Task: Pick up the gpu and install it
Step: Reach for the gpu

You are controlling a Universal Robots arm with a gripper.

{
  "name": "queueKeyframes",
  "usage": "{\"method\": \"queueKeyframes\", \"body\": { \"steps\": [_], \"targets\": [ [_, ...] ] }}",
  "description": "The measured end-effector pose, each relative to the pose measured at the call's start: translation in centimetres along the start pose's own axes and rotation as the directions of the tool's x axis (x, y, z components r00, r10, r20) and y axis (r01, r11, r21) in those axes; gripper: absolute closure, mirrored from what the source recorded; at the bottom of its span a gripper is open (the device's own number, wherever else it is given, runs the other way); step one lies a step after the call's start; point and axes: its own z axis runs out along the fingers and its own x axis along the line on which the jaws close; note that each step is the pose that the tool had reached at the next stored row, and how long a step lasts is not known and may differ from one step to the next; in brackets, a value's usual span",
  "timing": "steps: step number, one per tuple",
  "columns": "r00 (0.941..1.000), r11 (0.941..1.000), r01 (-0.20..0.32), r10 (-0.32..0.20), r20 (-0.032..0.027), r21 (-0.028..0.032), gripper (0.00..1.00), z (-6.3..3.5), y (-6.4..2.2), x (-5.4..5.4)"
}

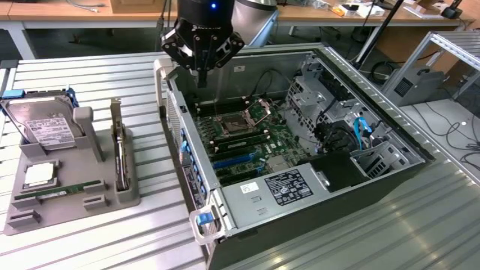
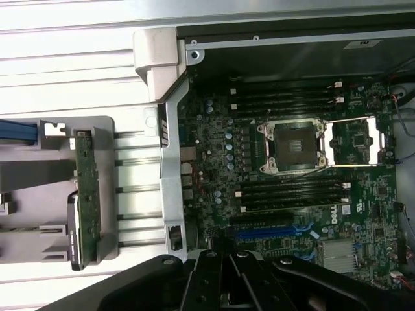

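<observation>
Closest to me, a ribbed metal table (image 1: 360,242) carries an open computer case (image 1: 251,216) lying on its side, with a blue latch (image 1: 201,218) at its near corner. Inside, just past a black label (image 1: 288,187), the motherboard (image 1: 251,140) faces up. It has a blue slot (image 1: 234,160) on its near part and the bare processor socket (image 1: 238,120) farther in. Blue cables (image 1: 362,130) curl by the drive cages toward the exterior view's right.

On the exterior view's left, beside the case but apart from it, sits a grey tray (image 1: 71,205). A green memory stick (image 1: 64,191) stands on its long edge toward its near end, and a hard drive (image 1: 45,126) leans at its far end. The gpu (image 1: 120,152) stands on edge in a slot on the tray's side nearest the case, its silver bracket at the far end, with nothing touching it.

Farther back, the gripper (image 1: 202,79) hangs over the far-left corner of the case. Its fingers are clenched together on nothing, well apart from the gpu. Beyond it, desks (image 1: 75,11) stand in the background.
</observation>
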Motion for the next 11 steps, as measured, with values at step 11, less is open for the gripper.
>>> {"method": "queueKeyframes", "body": {
  "steps": [11],
  "targets": [
    [1.0,1.0,0.0,0.0,0.0,0.0,0.89,-0.01,-0.03,0.36]
  ]
}}
